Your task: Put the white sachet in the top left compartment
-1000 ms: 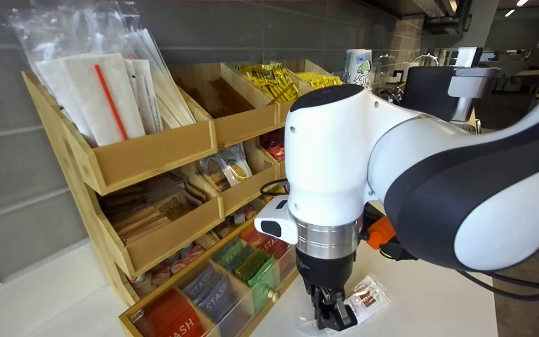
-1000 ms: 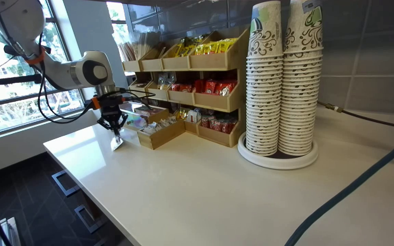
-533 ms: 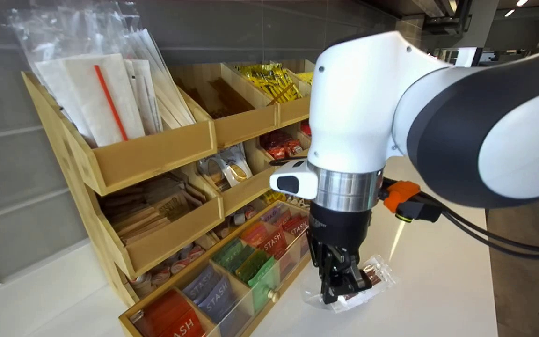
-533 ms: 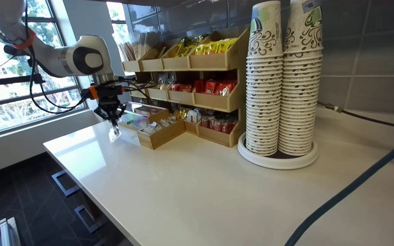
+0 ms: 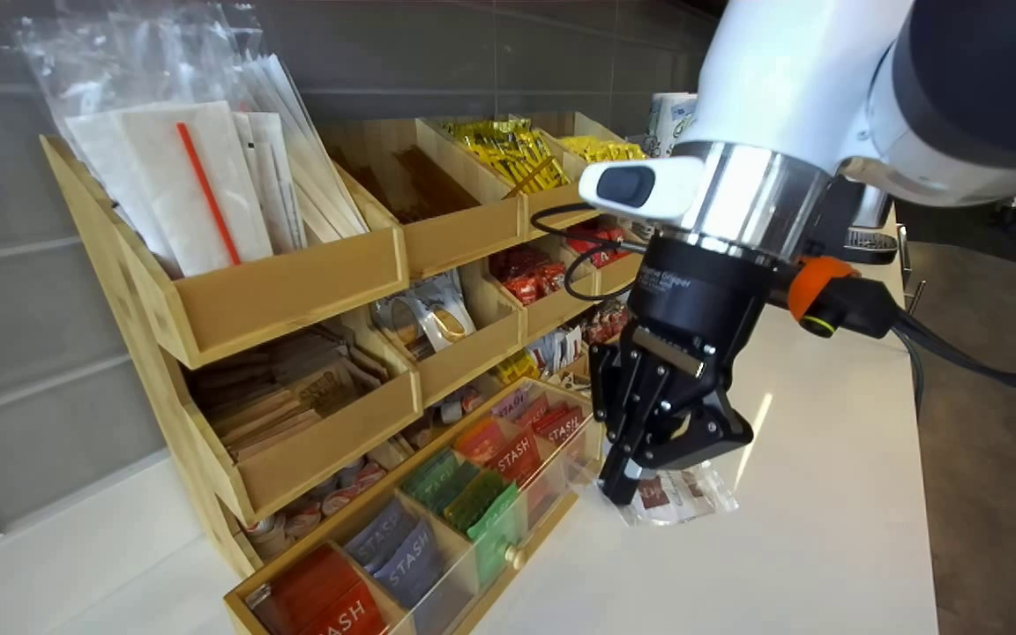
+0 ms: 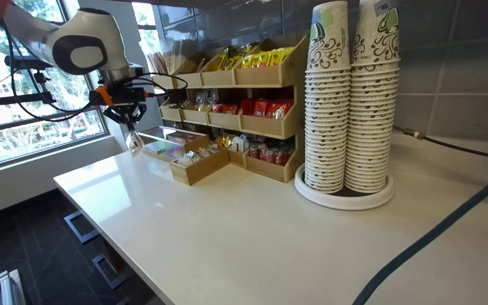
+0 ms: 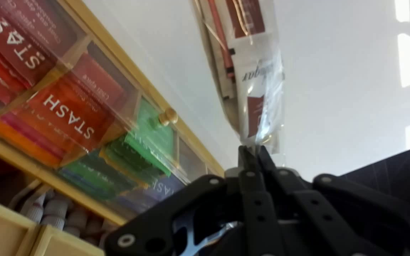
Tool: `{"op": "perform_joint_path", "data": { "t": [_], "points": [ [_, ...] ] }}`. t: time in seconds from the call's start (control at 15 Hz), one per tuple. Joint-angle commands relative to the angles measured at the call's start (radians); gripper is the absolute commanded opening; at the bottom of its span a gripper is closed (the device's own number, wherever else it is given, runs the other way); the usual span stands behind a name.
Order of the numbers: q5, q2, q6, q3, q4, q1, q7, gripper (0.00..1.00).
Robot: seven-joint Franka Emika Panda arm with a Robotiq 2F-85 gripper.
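One sachet (image 7: 256,83) in one gripper (image 7: 254,149)

Black claw (image 7: 253,150) clenched, tilted downward

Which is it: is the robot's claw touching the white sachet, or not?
Touching. The wrist view shows the claw pinching one end of the white sachet between its tips.
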Motion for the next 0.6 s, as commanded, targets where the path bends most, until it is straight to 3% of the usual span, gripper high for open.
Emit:
{"op": "perform_joint_path", "data": {
  "t": [0.0, 0.07, 0.13, 0.53],
  "points": [
    [0.218, -0.098, 0.063, -0.062, -0.069, 0.056, -0.177, 0.01],
    [0.227, -0.097, 0.043, -0.072, -0.063, 0.059, -0.169, 0.01],
    [0.151, -0.057, 0.030, -0.064, -0.028, 0.052, -0.116, 0.04],
    [0.224, -0.081, 0.040, -0.085, -0.032, 0.071, -0.167, 0.01]
  ]
}}
